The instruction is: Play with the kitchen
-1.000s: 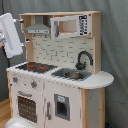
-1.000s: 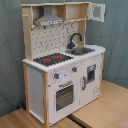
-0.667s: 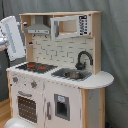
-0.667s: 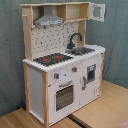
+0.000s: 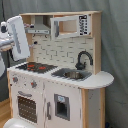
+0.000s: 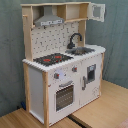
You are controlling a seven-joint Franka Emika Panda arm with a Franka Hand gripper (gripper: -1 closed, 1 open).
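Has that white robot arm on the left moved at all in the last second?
Yes, slightly. In the first exterior view the arm has drifted toward the first exterior view's right, closer to the kitchen's grey hood.

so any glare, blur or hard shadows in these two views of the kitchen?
In the first exterior view the toy kitchen is evenly lit, with no glare; the arm at the first exterior view's left edge looks soft. In the second exterior view lighting is flat too, with mild shade under the grey hood and dark inside the oven door. Both views are soft overall.
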